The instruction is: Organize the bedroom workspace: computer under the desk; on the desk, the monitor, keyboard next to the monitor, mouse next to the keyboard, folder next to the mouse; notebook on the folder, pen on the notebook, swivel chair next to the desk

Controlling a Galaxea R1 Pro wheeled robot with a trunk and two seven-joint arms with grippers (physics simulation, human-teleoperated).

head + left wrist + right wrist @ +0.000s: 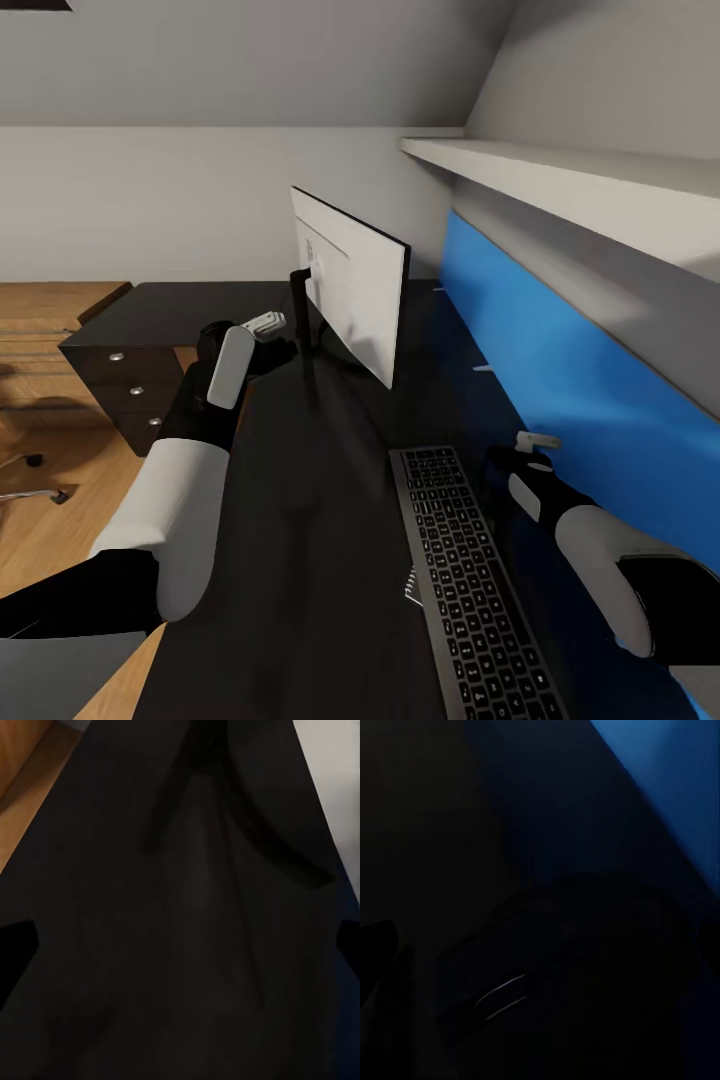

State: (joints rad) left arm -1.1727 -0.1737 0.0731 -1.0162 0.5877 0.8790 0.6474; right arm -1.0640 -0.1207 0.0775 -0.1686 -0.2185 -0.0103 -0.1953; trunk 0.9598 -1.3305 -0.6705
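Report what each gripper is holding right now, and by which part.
Nothing is held. The left gripper is open over the desk near the monitor stand; the right gripper is open beside the keyboard.

Blue panel (560,360) along the wall, running from about 12 o'clock toward 4 o'clock. Above it, a long pale shelf (590,185) jutting out at 1 to 2 o'clock. Plain light wall (150,200) behind, at 10 to 12 o'clock, under a sloped ceiling. Wooden floor (40,480) at 9 o'clock. Dark drawer unit (130,385) with three small round knobs at 10 o'clock, standing on that floor. Also seen from the left wrist: a strip of wooden floor (26,765) at one corner. From the right wrist: the blue panel (675,787), dim.
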